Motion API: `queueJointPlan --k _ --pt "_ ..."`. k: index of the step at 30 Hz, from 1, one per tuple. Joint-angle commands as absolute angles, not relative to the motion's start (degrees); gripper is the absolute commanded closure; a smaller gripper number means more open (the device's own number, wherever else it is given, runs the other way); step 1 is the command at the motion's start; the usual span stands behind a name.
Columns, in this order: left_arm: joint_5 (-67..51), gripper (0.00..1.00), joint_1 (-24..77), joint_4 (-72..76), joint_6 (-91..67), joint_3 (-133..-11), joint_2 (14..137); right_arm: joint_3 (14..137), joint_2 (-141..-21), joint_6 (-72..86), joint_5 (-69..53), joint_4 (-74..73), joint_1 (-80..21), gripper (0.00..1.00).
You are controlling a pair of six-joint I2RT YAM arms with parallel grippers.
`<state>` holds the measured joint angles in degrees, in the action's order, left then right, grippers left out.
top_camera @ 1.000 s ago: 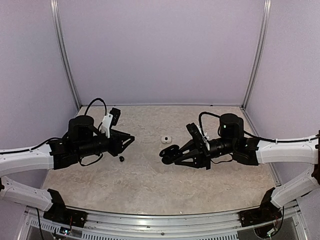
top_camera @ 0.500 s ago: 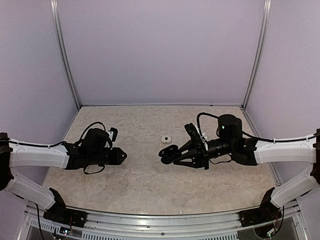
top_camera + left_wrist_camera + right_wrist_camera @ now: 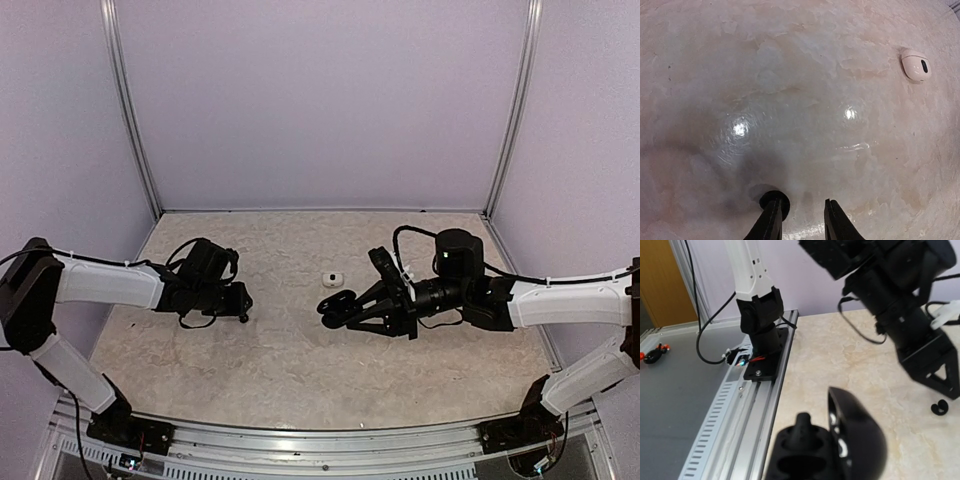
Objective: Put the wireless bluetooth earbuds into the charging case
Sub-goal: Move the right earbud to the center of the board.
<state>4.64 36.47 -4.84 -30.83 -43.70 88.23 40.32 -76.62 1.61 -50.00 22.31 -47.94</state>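
Observation:
One black earbud (image 3: 775, 200) lies on the table, below the tip of my left gripper's left finger; it also shows in the top view (image 3: 243, 318) and the right wrist view (image 3: 939, 407). My left gripper (image 3: 802, 212) is open and points down at the table (image 3: 300, 370), its fingertips just above the surface. My right gripper (image 3: 347, 305) is shut on the open black charging case (image 3: 333, 303) and holds it above the table. In the right wrist view the case base (image 3: 805, 455) has a black bud-like piece (image 3: 802, 426) standing in one well, with the lid (image 3: 860, 440) swung up.
A small white pebble-shaped case (image 3: 331, 277) lies at mid table, also in the left wrist view (image 3: 916, 64). The left arm's base (image 3: 762, 335) and the slotted rail (image 3: 725, 410) run along the near edge. Walls enclose the table on three sides.
My left arm has stretched out and lowered, turning its gripper down toward the table at the earbud. My right arm with the case has barely moved.

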Motion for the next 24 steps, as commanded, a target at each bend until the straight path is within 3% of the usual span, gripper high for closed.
queueJointPlan --k 1,9,24 --pt "0.58 0.67 31.36 -5.06 -25.67 -44.99 89.82 40.60 -77.24 1.49 -49.68 21.88 -47.97 1.00" --pt "-7.21 0.61 29.82 -0.47 -24.45 -46.28 93.46 40.78 -77.14 1.41 -49.30 21.45 -47.98 1.00" --pt "-5.12 0.61 29.35 -2.36 -27.35 -43.28 94.96 40.60 -76.91 1.25 -49.23 21.01 -47.99 1.00"
